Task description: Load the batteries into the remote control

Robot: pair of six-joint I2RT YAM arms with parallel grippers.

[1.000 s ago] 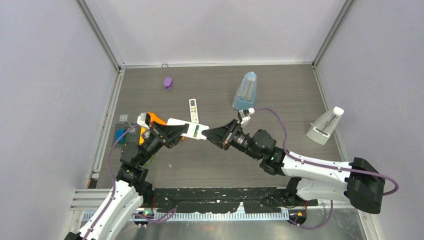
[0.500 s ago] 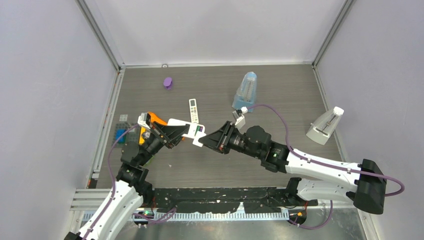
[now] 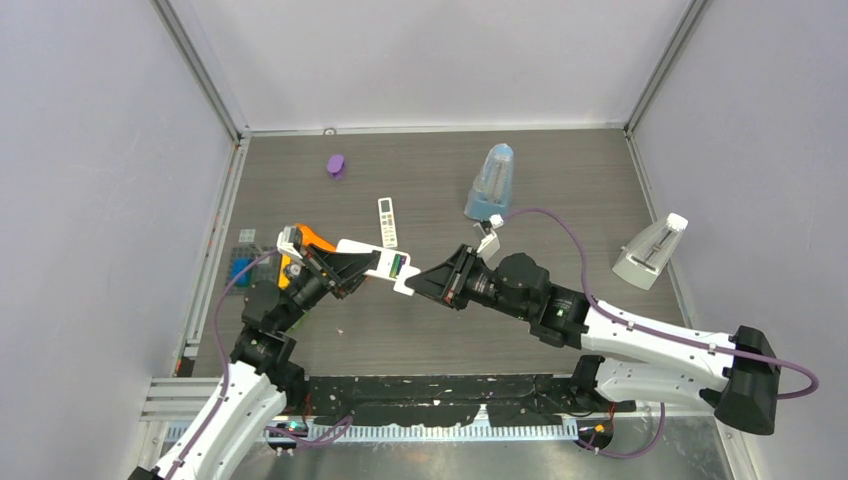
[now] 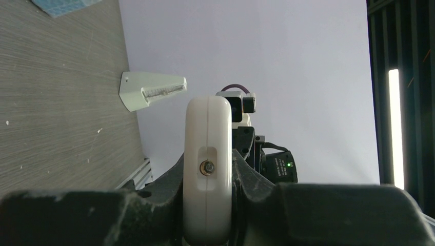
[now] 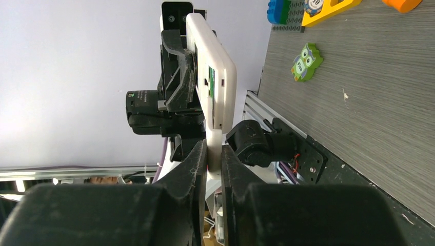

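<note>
Right tool (image 3: 418, 283), pinching white cover (image 3: 404, 288), shifted slightly away from remote (image 3: 394, 264) clamped by left tool (image 3: 370, 263).

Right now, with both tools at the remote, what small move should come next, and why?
Probably ease the right tool back a little, to free the thin white cover it pinches, whose edge is close by the end of the remote. The left tool holds the remote in the air, its open bay showing something green.
</note>
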